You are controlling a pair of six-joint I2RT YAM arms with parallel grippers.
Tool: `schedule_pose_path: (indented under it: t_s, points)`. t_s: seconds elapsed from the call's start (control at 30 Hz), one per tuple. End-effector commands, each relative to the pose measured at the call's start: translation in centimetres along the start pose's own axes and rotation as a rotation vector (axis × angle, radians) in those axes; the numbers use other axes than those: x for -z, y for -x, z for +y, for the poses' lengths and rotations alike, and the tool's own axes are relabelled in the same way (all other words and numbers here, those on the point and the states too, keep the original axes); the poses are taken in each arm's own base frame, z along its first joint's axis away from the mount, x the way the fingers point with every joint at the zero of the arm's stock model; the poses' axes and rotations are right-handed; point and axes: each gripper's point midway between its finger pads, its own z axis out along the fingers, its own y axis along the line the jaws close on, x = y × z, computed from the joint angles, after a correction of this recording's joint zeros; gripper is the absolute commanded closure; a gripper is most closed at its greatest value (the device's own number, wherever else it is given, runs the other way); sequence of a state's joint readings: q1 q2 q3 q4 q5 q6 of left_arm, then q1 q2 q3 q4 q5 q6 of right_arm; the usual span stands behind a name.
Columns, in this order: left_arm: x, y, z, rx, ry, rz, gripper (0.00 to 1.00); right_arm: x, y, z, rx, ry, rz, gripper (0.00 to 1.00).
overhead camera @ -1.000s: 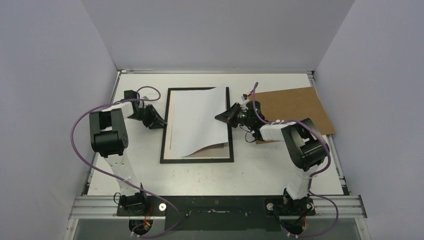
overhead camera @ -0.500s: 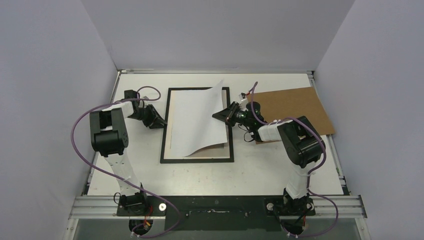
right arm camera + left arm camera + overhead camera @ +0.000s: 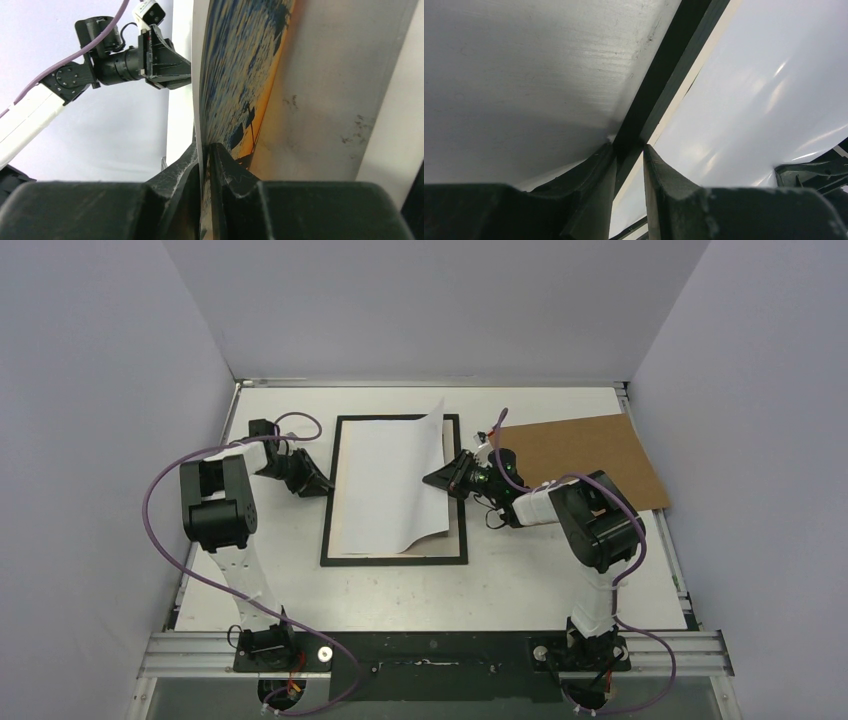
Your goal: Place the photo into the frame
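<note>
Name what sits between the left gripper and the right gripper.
The top view shows the frame, with the photo over it, pale back up.

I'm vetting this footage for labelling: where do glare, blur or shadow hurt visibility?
Left wrist: glare streaks on the photo; the left fingers look soft. Right wrist: the photo is seen edge-on, foreshortened, blurring near the lens. Top view: even light, a soft shadow under the photo's lifted corner.

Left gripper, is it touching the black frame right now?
Touching. The left wrist view shows the left gripper with its fingers either side of the frame's rail, not yet clamped on it.
</note>
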State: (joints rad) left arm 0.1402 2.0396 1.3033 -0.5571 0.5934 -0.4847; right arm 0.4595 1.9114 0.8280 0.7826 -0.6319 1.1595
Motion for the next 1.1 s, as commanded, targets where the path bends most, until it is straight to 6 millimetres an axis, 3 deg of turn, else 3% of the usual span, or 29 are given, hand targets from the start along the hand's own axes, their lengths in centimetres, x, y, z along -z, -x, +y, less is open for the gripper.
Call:
schedule_pose_path:
  t_s: [0.0,0.2,0.37,0.5,0.77,0.9,1.07]
  points:
    - [-1.1,0.3,1.1,-0.029,0.036,0.006,0.74,-0.2,0.6,2.9,0.055,0.101,-0.026,0.86]
    - [-1.2,0.5,1.0,-0.030,0.032,0.007,0.75,0.4,-0.9,3.3,0.168,0.161,0.015,0.77]
    - [-1.4,0.4,1.1,-0.030,0.034,0.015,0.75,1.6,-1.3,6.1,0.220,0.276,0.017,0.81]
    - [-1.3,0.4,1.2,-0.033,0.038,0.017,0.75,2.3,-0.3,9.3,0.192,0.360,-0.017,0.89]
    - [-1.4,0.6,1.2,-0.032,0.040,0.020,0.77,2.4,2.0,13.6,0.170,0.391,-0.061,0.94]
    - [-1.4,0.7,1.1,-0.035,0.039,0.022,0.78,1.9,2.0,14.5,0.191,0.358,-0.047,0.93]
    - [-1.5,0.7,1.1,-0.033,0.037,0.026,0.78,1.1,1.5,13.9,0.190,0.330,-0.034,0.93]
